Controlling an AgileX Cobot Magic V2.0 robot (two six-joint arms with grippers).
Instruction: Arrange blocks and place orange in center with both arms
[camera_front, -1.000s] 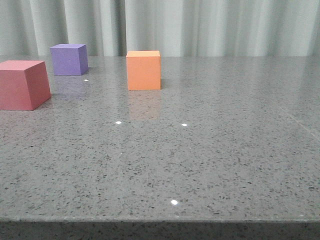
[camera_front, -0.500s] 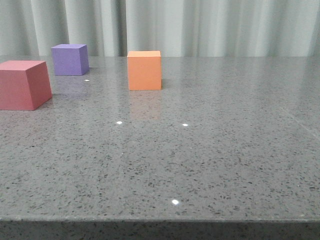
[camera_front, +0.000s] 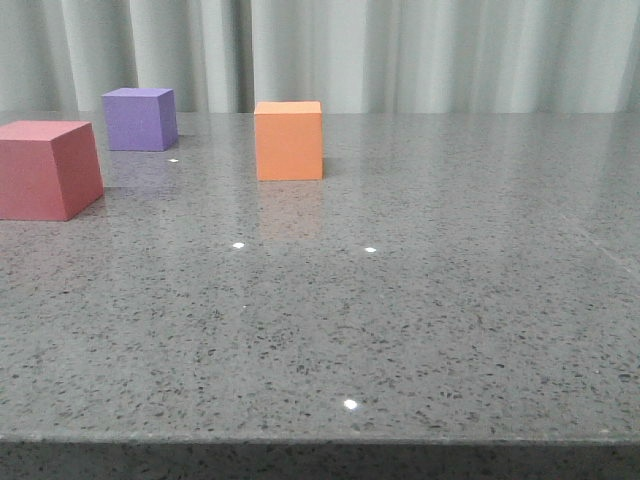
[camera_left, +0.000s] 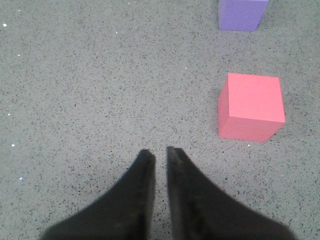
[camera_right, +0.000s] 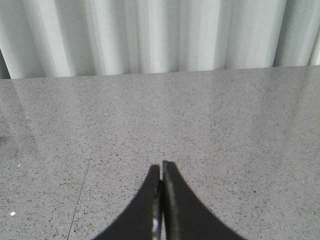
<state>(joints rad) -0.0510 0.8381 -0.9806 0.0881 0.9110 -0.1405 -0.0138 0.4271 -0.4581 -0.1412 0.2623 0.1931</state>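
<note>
In the front view the red-pink cube (camera_front: 45, 168) sits at the left edge, the purple cube (camera_front: 140, 118) behind it, and the orange cube (camera_front: 289, 140) further right, all on the grey table. Neither gripper shows in that view. In the left wrist view my left gripper (camera_left: 160, 152) hovers over bare table, its fingers a narrow gap apart and empty. The red-pink cube (camera_left: 252, 106) lies beside it and the purple cube (camera_left: 241, 14) beyond. My right gripper (camera_right: 161, 166) is shut and empty over bare table; no cube shows in its view.
The speckled grey stone table (camera_front: 420, 300) ends at a front edge near the bottom of the front view. A pale pleated curtain (camera_front: 420, 50) hangs behind the table's far edge and also shows in the right wrist view (camera_right: 160, 35).
</note>
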